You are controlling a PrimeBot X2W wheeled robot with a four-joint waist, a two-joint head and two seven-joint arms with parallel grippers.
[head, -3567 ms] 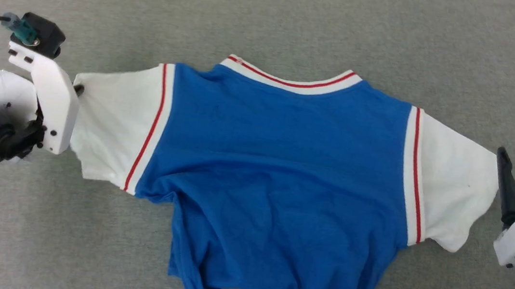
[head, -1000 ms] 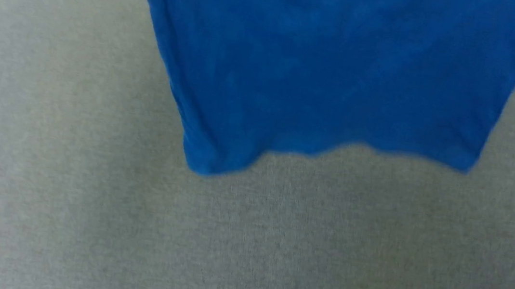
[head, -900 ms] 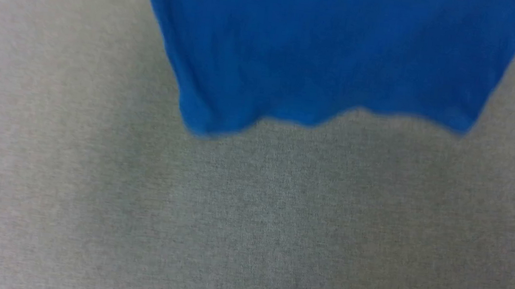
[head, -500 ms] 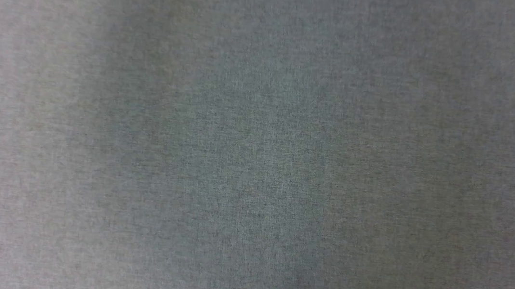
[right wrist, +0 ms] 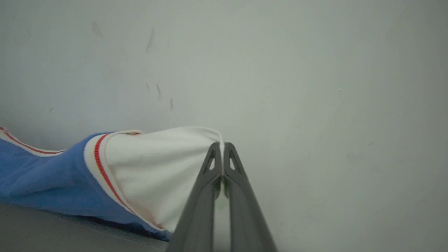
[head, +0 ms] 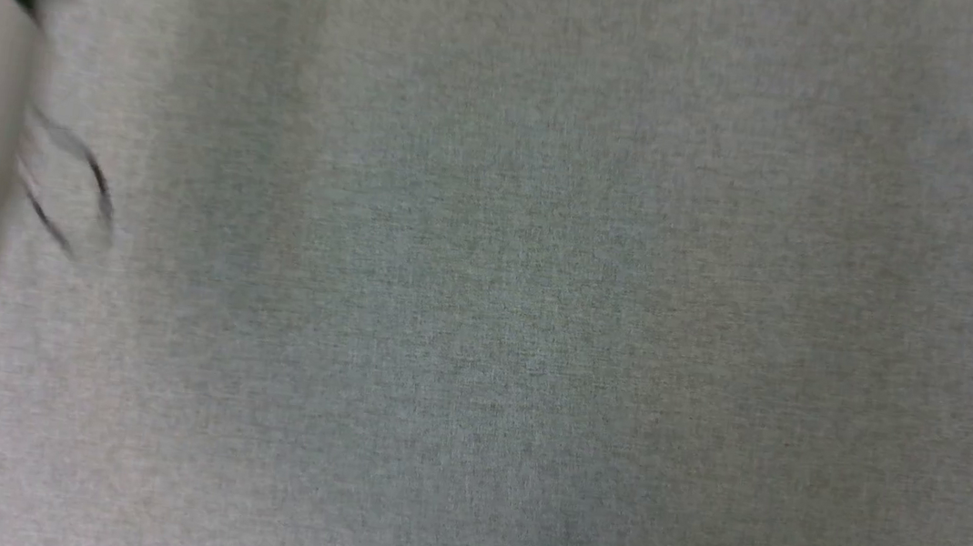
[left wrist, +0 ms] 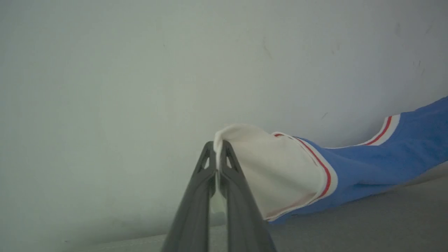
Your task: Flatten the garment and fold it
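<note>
My left claw (left wrist: 217, 148) is pinched shut on one white sleeve hem of the shirt (left wrist: 290, 175), and my right claw (right wrist: 222, 147) on the other. The shirt runs from frame centre to the side edge. I'd pull evenly, laying the limp blue jersey hem-first on the grey woven worktop (head: 537, 315).

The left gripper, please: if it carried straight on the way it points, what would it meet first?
Beyond the garment's white sleeve pinched in the left gripper, probably the pale scuffed surface behind; how far off is unclear.
</note>
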